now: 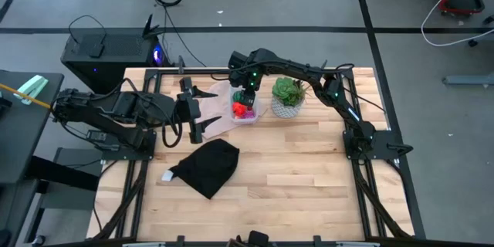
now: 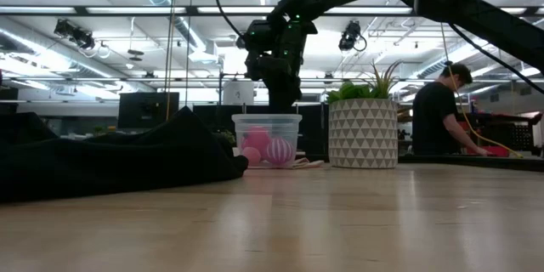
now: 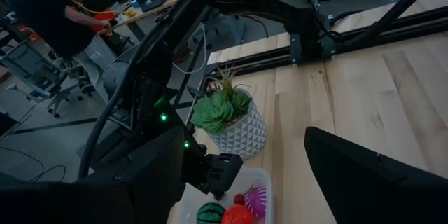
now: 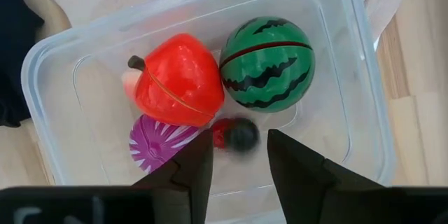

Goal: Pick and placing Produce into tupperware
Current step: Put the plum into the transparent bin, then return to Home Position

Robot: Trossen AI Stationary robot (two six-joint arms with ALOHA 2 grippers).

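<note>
The tupperware (image 4: 350,77) sat on the counter (image 1: 309,170) just beside the white patterned plant pot (image 1: 286,109), partly on a pale translucent sheet (image 1: 220,116). From my right wrist camera I saw four pieces of produce inside it: a green striped ball (image 4: 267,64), a red-orange piece (image 4: 179,79) touching it, a magenta-purple piece (image 4: 157,142) tucked under the red-orange one, and a small red bit (image 4: 236,134) with a dark end lying between the others. My right gripper (image 4: 234,157) hung directly above the tub, its fingers (image 4: 301,161) parted a little with nothing between them; the small red bit showed through the gap, below the tips. In the low view the arm came down over the tub's rim, with pink and striped pieces visible through the clear wall. My left gripper (image 1: 193,110) waited over the counter's left side, near the sheet, fingers spread wide and empty. A black cloth (image 1: 208,166) lay on the counter nearer the front. A person (image 2: 442,119) stood at a table in the room behind.
</note>
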